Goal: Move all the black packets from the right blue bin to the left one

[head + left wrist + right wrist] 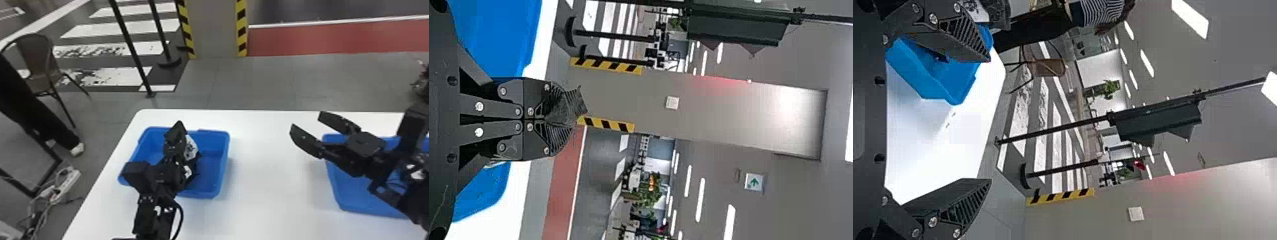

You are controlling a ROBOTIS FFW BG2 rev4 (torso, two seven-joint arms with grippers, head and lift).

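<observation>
Over the left blue bin (221, 166), my left gripper (176, 134) is shut on a black packet (191, 148) with a white printed patch. In the left wrist view, a dark crumpled corner of the packet (581, 105) pokes out past the closed fingers of my left gripper (566, 119). My right gripper (308, 126) stands open above the table, beside the inner edge of the right blue bin (360, 204); its arm covers much of that bin. The right wrist view shows my right gripper (990, 120) with its fingers wide apart and nothing between them.
Both bins stand on a white table (268, 191), with a bare stretch between them. Beyond its edges are a chair (36, 60), barrier posts (131, 48) and a pillar (215, 28) with striped corners. A power strip (65, 183) lies on the floor at left.
</observation>
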